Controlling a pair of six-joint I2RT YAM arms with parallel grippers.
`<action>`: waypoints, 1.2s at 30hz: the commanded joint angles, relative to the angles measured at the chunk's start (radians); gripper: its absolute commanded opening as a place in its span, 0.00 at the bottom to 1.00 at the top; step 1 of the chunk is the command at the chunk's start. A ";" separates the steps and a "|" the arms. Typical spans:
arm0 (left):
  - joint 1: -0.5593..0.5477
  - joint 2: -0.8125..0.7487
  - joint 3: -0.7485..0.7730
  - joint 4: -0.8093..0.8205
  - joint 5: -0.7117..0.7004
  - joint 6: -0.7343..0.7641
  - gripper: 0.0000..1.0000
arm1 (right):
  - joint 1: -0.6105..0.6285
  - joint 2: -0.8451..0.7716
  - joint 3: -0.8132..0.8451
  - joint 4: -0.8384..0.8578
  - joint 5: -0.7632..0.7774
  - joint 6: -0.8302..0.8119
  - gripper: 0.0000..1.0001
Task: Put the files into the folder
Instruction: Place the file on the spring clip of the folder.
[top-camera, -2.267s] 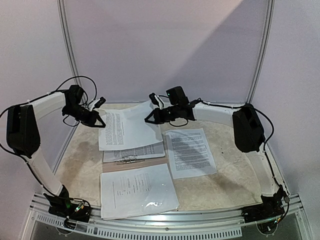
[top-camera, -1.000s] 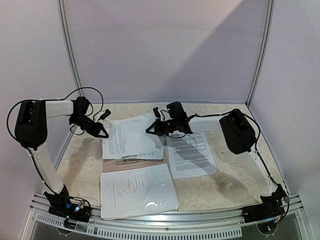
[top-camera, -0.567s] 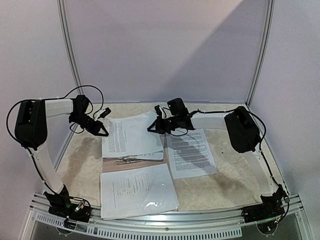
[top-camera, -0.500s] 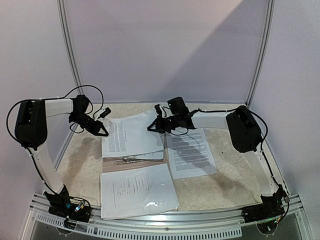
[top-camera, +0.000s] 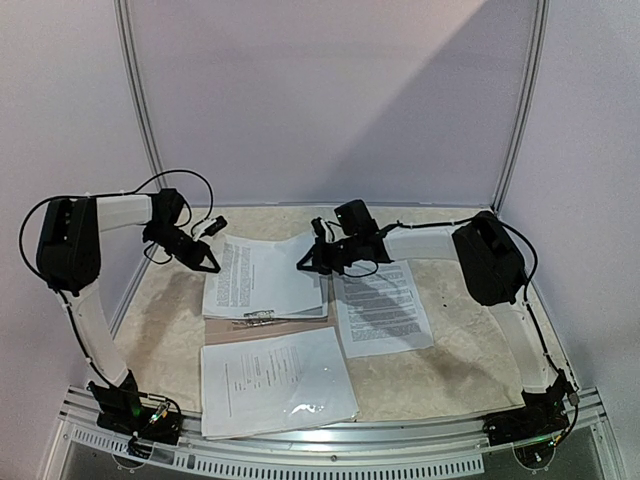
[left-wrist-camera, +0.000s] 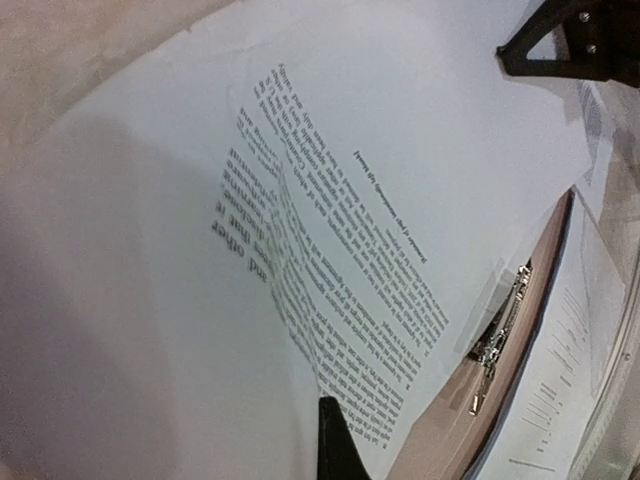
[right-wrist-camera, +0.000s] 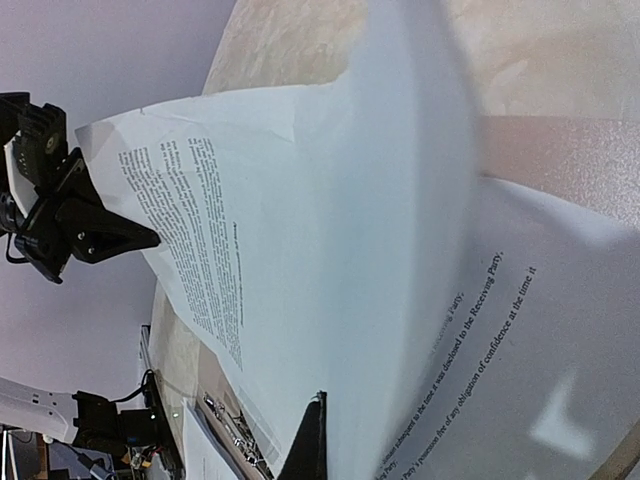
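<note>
Pale walls (top-camera: 320, 100), beige marbled tabletop (top-camera: 460, 350)

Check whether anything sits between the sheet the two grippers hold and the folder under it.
Nothing foreign shows. The sheet, pinched at its side edges by the left gripper and right gripper, hangs low over the folder. Only a lower sheet peeks out beneath it, and the metal clip lies uncovered at its near edge.

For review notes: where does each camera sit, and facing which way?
Top external: above and behind, looking down at the table; left end effector and right end effector show.
Left wrist: faces right across the top sheet; own fingertip shows.
Right wrist: faces left across it; own fingertip shows.
Shared: that sheet; each wrist view catches the opposite end effector.
</note>
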 joint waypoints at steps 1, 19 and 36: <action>-0.011 0.018 0.003 -0.018 -0.003 0.016 0.00 | 0.006 -0.021 -0.031 -0.013 0.026 -0.003 0.00; -0.016 0.001 -0.006 -0.036 -0.049 0.022 0.42 | -0.002 -0.045 -0.038 -0.085 0.069 -0.030 0.27; -0.016 -0.025 0.015 -0.055 -0.195 -0.003 0.58 | -0.002 -0.101 0.112 -0.472 0.369 -0.178 0.76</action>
